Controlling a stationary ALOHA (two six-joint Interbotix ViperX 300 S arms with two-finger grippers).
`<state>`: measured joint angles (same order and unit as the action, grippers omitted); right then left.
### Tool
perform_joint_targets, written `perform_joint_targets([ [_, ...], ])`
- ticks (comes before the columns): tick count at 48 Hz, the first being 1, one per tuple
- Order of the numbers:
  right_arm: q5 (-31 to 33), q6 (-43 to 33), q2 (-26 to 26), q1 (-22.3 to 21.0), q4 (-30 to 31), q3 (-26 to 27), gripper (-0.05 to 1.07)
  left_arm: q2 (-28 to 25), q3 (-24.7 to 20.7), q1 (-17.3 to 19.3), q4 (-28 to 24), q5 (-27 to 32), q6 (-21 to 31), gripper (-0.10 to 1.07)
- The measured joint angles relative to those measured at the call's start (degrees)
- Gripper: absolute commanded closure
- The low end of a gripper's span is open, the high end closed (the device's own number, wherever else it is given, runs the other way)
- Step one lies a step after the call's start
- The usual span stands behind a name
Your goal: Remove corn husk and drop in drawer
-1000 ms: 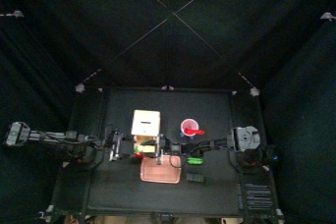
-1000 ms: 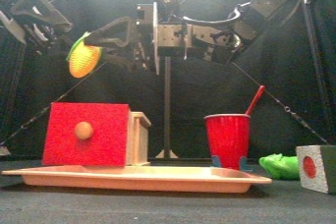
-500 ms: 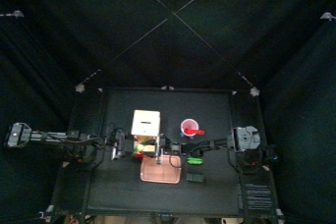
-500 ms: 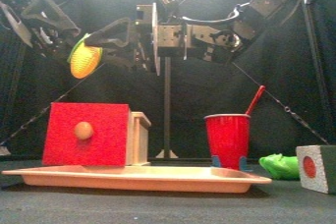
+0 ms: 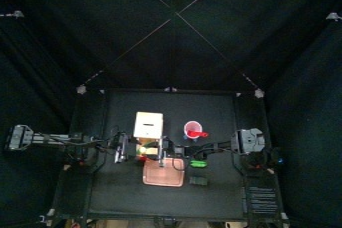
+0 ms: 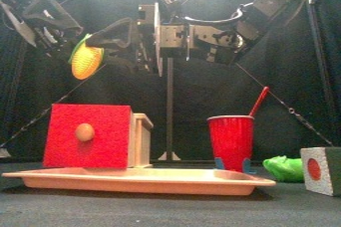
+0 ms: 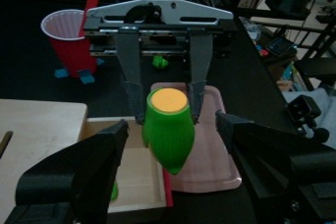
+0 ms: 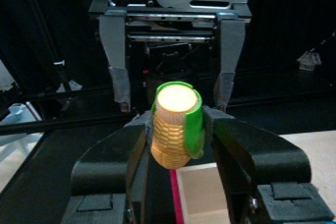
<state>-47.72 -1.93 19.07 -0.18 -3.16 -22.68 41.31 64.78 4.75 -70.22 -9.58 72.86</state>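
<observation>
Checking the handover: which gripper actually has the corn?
The right gripper: it is closed on the corn. The left gripper is wide open around the cob's far end.

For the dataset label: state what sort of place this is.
Likely a robot test pen: black curtains enclose a small black table, with a pink tray, red cup and toy corn cob as props.

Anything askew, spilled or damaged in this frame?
Nothing stands out. The corn cob hangs in the air, held in the right gripper, green husk still on. The red cup stands upright with its spoon, the tray lies flat, and nothing is spilled.
</observation>
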Motion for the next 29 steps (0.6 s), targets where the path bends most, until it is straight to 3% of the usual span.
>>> perform_joint_targets([
  [9, 0.0, 0.0, 0.0, -0.1, 0.0, 0.0, 0.4, -0.3, 0.0, 0.9, 2.9, -1.1, -2.7, 0.0],
  [29, 0.0, 0.0, 0.0, -0.1, 0.0, 0.0, 0.4, -0.2, 0.6, 3.0, 10.4, -4.9, -11.2, 0.21],
])
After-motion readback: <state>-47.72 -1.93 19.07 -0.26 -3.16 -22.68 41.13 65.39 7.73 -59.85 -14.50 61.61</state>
